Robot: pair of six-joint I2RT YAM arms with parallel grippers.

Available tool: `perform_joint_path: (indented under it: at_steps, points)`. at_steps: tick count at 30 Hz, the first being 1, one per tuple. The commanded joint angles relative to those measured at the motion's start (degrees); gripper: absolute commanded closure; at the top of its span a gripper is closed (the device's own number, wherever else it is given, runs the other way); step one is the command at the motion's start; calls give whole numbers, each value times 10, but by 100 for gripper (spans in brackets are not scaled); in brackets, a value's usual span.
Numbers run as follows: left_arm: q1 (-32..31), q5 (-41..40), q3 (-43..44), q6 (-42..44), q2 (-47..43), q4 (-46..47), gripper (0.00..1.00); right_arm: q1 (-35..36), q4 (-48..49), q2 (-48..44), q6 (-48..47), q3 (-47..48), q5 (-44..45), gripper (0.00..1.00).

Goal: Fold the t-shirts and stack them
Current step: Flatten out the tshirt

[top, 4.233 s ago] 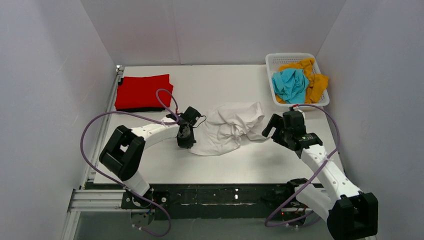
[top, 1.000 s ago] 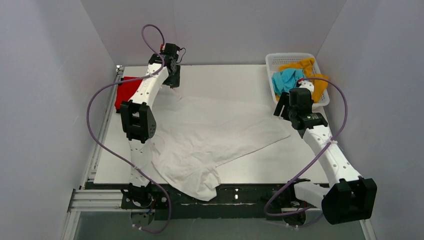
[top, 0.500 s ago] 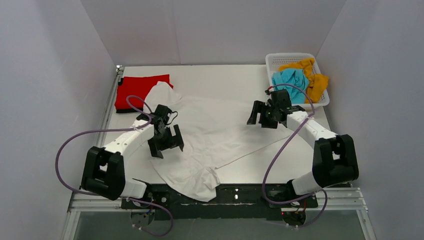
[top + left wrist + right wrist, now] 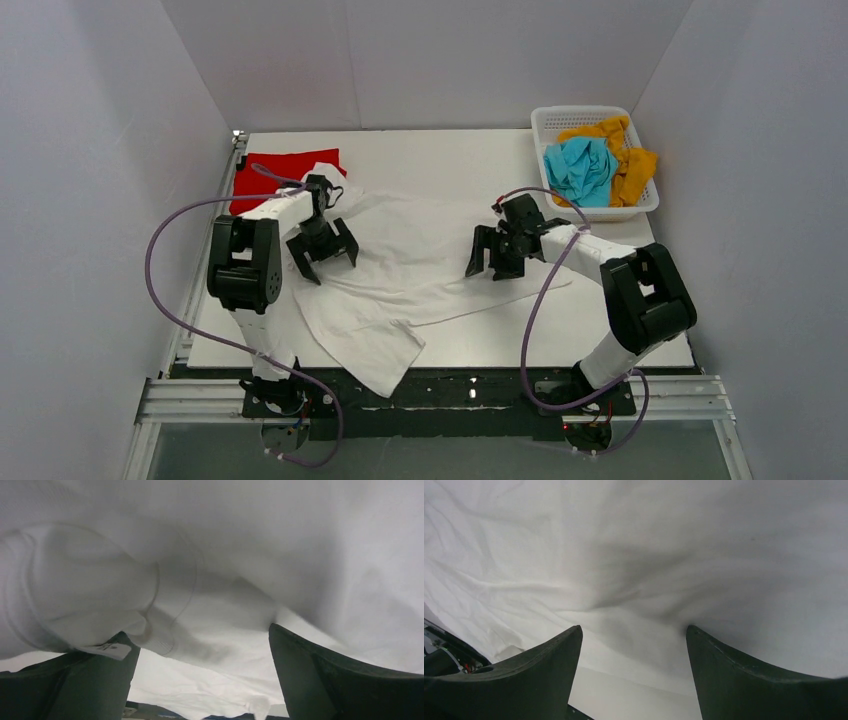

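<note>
- Nearest, one white t-shirt (image 4: 420, 250) lies spread and wrinkled across the table (image 4: 450, 150), with one end drooping over the near edge. It is not folded yet (the job in hand, by my reading).
- Above its left part sits the left gripper (image 4: 325, 264), jaws released wide and holding nothing. Its wrist view shows the shirt's collar and label close between the fingers.
- Above its right part sits the right gripper (image 4: 495, 268), jaws likewise apart and grasping nothing, with plain cloth beneath.
- Farther back on the left, one red t-shirt (image 4: 270, 175) lies folded flat. A corner of the white shirt overlaps it. This looks like the only finished piece.
- Farthest, at the right rear, one basket (image 4: 580, 113) holds one teal t-shirt (image 4: 580, 168) and one mustard t-shirt (image 4: 635, 170), both crumpled.
- Count: four shirts in view, one folded and three left to fold; two grippers; one basket. No black shirt can be made out.
</note>
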Motion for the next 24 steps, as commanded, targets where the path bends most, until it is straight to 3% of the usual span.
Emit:
perform_joint_path:
  at_steps: [1,7,10,15,17,20,24]
  points:
    - [32,-28,105,40,79,-89,2,51,7,23,47,-4,-30,16]
    - [34,-19,266,92,156,-113,2,91,18,34,86,30,-20,16]
    - [31,37,311,110,134,-137,2,91,-30,-2,83,55,89,14]
    - [7,26,188,93,-30,-138,2,81,-77,-137,83,50,247,9]
    - [-19,-19,130,85,-107,-159,2,73,-89,-180,85,38,281,8]
    - [-64,-108,57,40,-215,-228,2,48,-98,-237,92,8,294,8]
    - [-138,-136,-71,-35,-346,-278,2,0,-101,-300,98,-42,287,8]
